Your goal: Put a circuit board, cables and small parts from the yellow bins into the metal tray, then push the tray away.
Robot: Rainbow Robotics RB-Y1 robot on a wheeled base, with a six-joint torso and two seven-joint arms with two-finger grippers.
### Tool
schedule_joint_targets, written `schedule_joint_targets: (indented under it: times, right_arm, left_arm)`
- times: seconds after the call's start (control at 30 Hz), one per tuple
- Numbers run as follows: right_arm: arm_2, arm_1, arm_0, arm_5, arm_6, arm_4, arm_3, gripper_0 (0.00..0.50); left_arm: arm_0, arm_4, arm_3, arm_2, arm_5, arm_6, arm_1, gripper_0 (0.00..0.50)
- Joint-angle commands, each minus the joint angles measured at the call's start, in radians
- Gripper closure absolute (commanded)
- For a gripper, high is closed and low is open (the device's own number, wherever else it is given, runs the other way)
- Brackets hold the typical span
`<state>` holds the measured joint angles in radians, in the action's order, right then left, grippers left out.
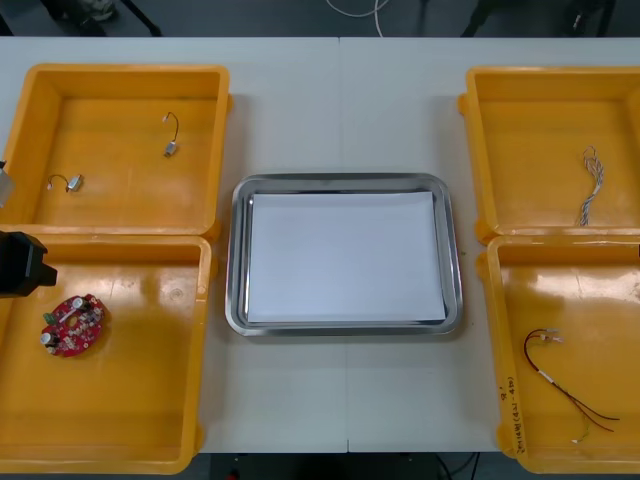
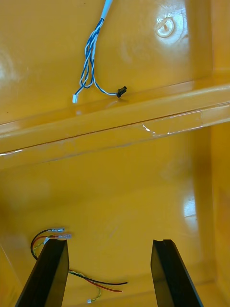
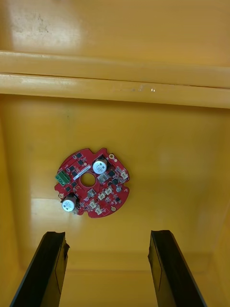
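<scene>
- The left gripper hangs over the near left bin, fingers wide apart and holding nothing.
- The board lies flat on that bin's floor, straight ahead of the gripper. It sits beyond the fingertips, roughly on the line between them, and touches neither finger.
- Being round, the board has no long axis. Its green connector sits on the side toward the bin's outer wall.
- The left arm is clearly the nearer one to the board, so a short reach forward and down would likely bring the fingers over its rim.
- The right gripper hangs over the near right bin, also wide apart and empty.
- The red and yellow cable lies off the right gripper's midline, beside one finger and partly hidden behind it. Its long axis runs diagonally, with the plug end toward the tray side and the loose ends toward the bin's near outer corner.
- The tray sits on the tabletop between the bins, white inside, with nothing in it yet.
- In the far right bin, the twisted cable runs roughly near to far, its plug ends pointing back toward the near bin.
- In the far left bin, two small parts lie well apart.
</scene>
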<state>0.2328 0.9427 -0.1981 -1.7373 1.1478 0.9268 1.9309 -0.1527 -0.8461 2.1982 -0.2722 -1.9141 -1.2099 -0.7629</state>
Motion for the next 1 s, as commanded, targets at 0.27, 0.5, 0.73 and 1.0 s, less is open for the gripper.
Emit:
schedule_joint_targets:
  times: [0.27, 0.5, 0.73, 1.0]
  right_arm:
    - [0.04, 0.033, 0.012, 0.002, 0.032, 0.007, 0.005, 0.0]
    - [0.04, 0.033, 0.012, 0.002, 0.032, 0.007, 0.005, 0.0]
    - [0.04, 0.033, 0.012, 0.002, 0.032, 0.007, 0.005, 0.0]
    - [0.046, 0.042, 0.012, 0.004, 0.032, 0.001, -0.004, 0.0]
  left_arm:
    - [0.016, -0.007, 0.031, -0.01, -0.006, -0.085, -0.042, 0.0]
    - [0.016, -0.007, 0.031, -0.01, -0.006, -0.085, -0.042, 0.0]
    - [0.016, -0.007, 0.031, -0.01, -0.006, -0.085, -0.042, 0.0]
    - [0.016, -0.007, 0.031, -0.01, -0.006, -0.085, -0.042, 0.0]
